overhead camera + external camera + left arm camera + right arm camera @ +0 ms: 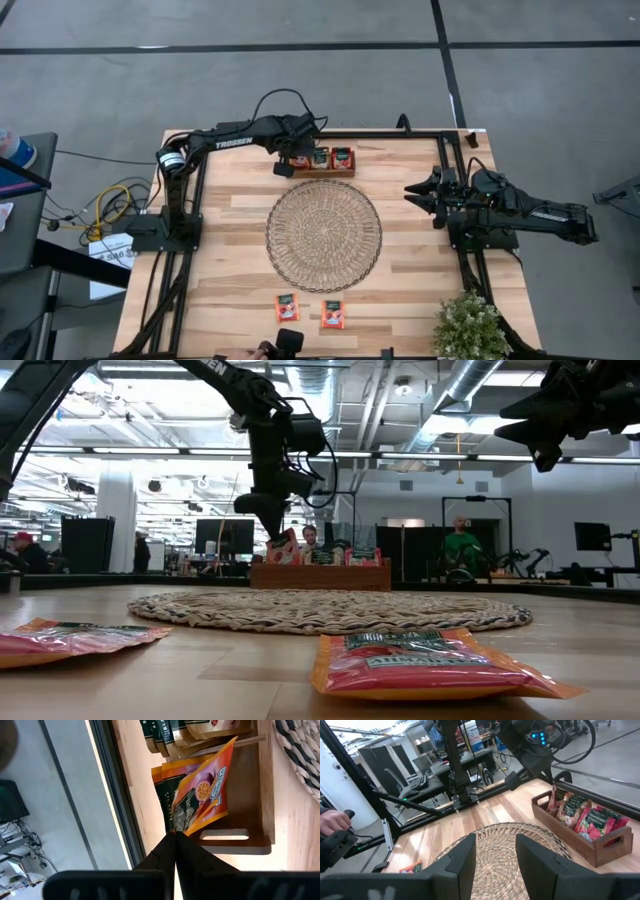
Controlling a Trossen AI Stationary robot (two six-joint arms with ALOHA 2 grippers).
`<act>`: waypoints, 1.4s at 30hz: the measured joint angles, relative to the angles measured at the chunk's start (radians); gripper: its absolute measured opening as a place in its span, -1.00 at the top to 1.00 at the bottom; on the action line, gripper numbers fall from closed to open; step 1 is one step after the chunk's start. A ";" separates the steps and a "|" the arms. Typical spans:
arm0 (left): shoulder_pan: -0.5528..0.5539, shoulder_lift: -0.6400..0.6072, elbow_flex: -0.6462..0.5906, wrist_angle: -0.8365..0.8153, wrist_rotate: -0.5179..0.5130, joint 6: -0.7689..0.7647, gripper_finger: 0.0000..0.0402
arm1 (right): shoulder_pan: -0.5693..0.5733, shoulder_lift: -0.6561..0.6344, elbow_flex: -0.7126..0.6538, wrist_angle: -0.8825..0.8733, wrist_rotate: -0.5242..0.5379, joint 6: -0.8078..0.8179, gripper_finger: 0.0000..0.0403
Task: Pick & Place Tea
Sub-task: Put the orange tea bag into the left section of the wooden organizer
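white "trossen" lettering runs along my dark left arm (232,143), behind my pincer; the print on the red-orange sachets is partly readable.

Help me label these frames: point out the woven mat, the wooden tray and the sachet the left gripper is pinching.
woven mat (323,235): high view, centre of the round weave.
wooden tray (600,851): right wrist view, its front wall.
orange sachet (204,795): left wrist view, its printed face, pinched by the left gripper (175,836).

My matt black plastic fingers (175,851) pinch a glossy orange foil tea sachet (202,795) above the smooth brown wooden tray (260,795).
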 joint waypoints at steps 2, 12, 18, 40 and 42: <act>0.000 0.000 0.000 0.000 0.000 0.010 1.00 | 0.000 0.000 0.000 0.000 0.000 0.006 0.36; 0.000 0.000 0.000 -0.012 -0.084 0.048 1.00 | 0.000 0.000 0.000 0.000 0.000 0.008 0.36; -0.001 0.000 0.000 -0.022 -0.081 0.058 1.00 | 0.000 0.000 0.000 0.000 0.000 0.008 0.36; -0.022 0.000 0.000 -0.031 -0.074 0.057 0.80 | 0.000 0.000 0.000 0.000 0.000 0.008 0.36; -0.023 0.000 0.000 -0.031 -0.090 0.057 0.77 | 0.000 0.000 0.000 0.000 0.000 0.008 0.36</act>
